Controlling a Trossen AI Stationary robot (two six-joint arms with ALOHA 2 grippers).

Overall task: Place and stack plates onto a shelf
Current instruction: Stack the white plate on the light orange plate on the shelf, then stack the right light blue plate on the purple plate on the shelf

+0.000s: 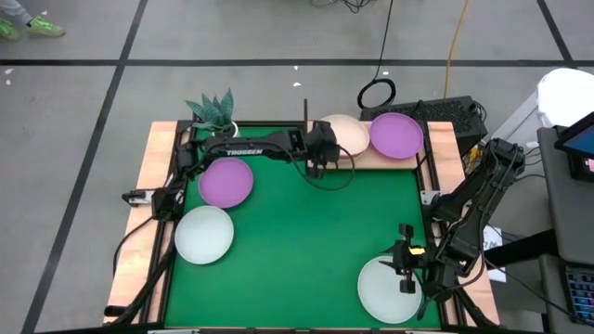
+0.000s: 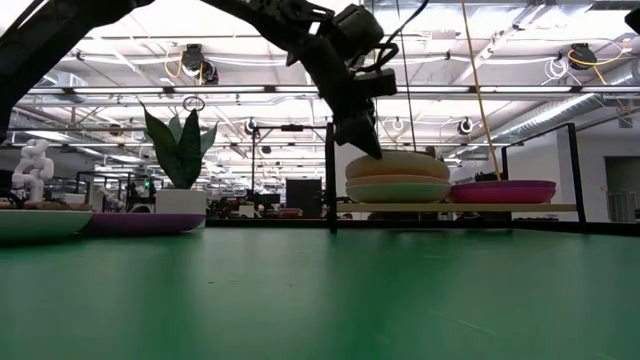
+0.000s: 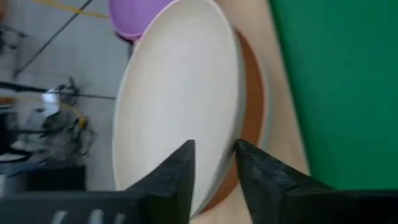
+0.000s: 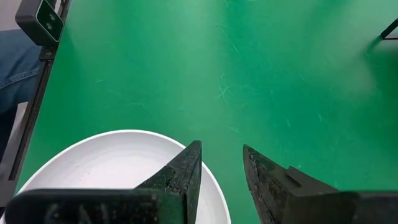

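Observation:
The shelf (image 1: pixel 364 159) is a light-wood board at the mat's far edge with a black post (image 2: pixel 330 180). A cream plate (image 1: pixel 345 133) tops a stack on it (image 2: pixel 397 165), over a salmon and a mint plate. To the right lies a purple plate (image 1: pixel 396 134) on a hot pink one (image 2: pixel 503 192). My left gripper (image 1: pixel 320 165) is at the cream plate's near-left rim, opening to let go of it. On the mat lie a purple plate (image 1: pixel 225 181) and two whitish ones (image 1: pixel 204 234), (image 1: pixel 390 289). My right gripper (image 1: pixel 406 267) stands open over the far rim of that last plate (image 4: pixel 112 168). My left gripper has the cream plate's rim (image 3: pixel 217 177) loose between its two parting fingers, one finger (image 3: pixel 180 171) over the plate's inner side and one (image 3: pixel 255 171) on its outer side. It comes slanting down from the table's left (image 2: pixel 368 148). The plate lies level on the stack.
A potted plant (image 1: pixel 213 111) stands at the far left corner, beside the shelf's post. Wooden strips (image 1: pixel 148 213) edge the green mat (image 1: pixel 306 241), whose middle is bare. Cables and a dark box (image 1: pixel 445 111) lie beyond the far right corner.

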